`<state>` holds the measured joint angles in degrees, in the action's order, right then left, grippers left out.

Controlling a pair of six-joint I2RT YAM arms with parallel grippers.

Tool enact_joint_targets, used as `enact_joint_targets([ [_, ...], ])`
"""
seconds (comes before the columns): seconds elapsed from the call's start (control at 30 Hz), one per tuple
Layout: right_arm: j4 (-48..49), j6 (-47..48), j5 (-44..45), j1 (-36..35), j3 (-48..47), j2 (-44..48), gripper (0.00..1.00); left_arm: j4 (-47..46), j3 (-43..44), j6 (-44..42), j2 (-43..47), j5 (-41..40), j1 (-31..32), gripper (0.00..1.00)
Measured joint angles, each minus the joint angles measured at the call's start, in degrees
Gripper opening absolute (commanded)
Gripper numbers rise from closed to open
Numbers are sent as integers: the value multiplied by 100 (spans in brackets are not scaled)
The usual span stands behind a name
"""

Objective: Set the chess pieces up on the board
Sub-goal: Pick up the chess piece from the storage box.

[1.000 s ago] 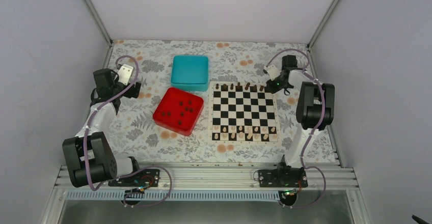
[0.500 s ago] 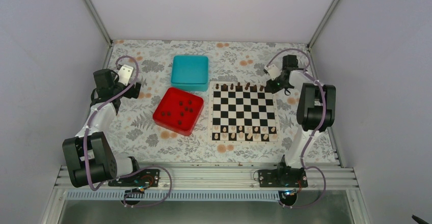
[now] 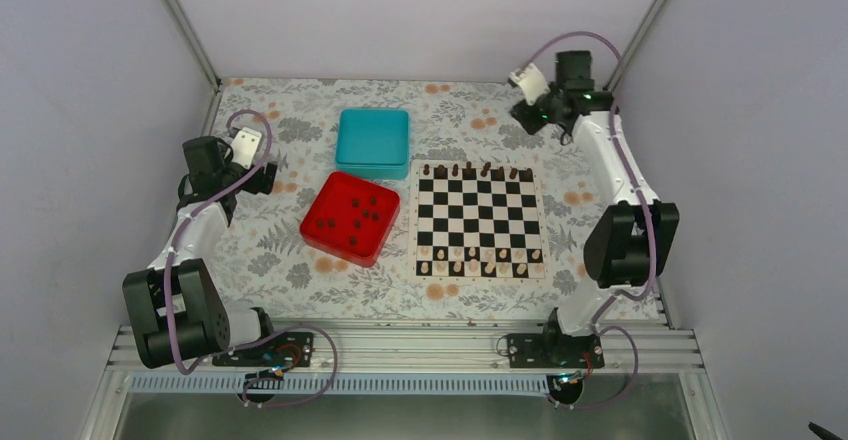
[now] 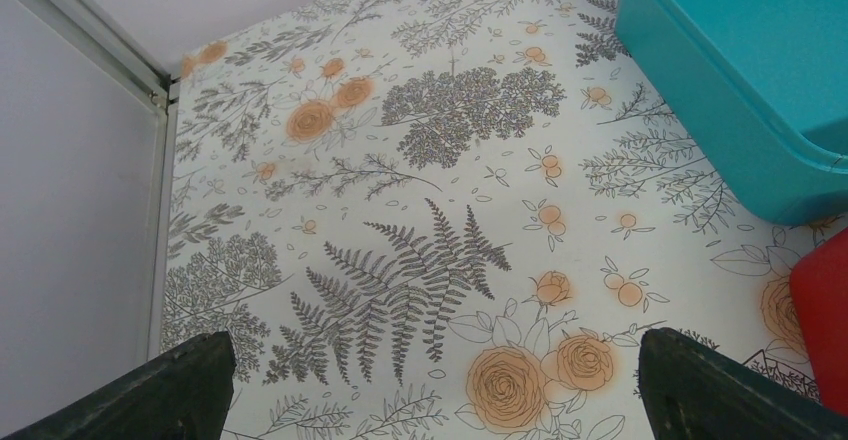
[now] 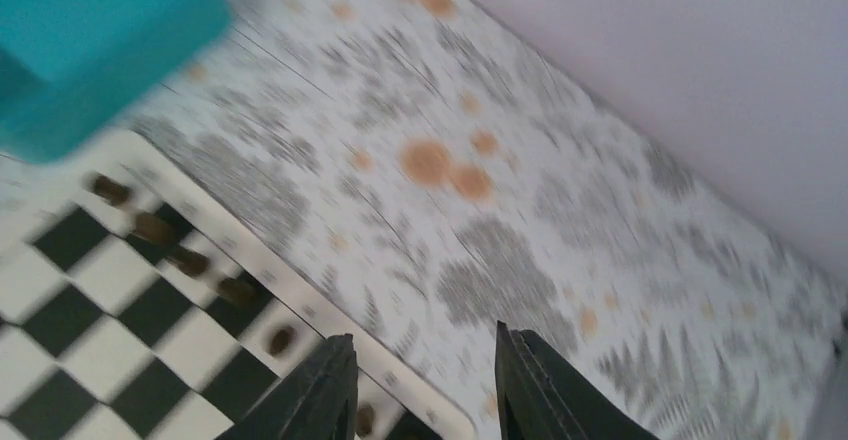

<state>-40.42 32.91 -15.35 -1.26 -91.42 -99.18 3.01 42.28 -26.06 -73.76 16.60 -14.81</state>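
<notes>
top external: fixed, high behind both arm bases, looks down and forward over the whole floral-print table (image 3: 290, 280); far off, everything small.
left wrist: on the left arm, low and close over the table's far-left area, faces its far-left corner; left fingertips (image 4: 150, 390) at the bottom corners.
right wrist: on the right arm, near the far-right corner, tilted, blurred, looks along the far edge; right fingertips (image 5: 325, 390) bottom centre.
top+left share: teal rectangular plastic box (image 3: 372, 142), edge of red plastic tray (image 3: 388, 230).
top+right share: far row of black-and-white chequered chessboard (image 3: 480, 226), dark brown chess pieces (image 3: 470, 171), teal box.
left+right share: teal box only.
</notes>
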Motion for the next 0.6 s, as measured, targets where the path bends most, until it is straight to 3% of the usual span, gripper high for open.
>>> enact_joint_targets([
  [0.27,-518,24,-4,-2138,-887,-57,42,-68,-114,-2,118,11,-20,100],
  [0.43,-758,48,28,-3329,-1554,-752,43,-76,-116,0,125,24,-20,100],
  [0.6,-960,140,96,-4083,-1803,-1631,43,-76,-118,2,125,48,-22,100],
])
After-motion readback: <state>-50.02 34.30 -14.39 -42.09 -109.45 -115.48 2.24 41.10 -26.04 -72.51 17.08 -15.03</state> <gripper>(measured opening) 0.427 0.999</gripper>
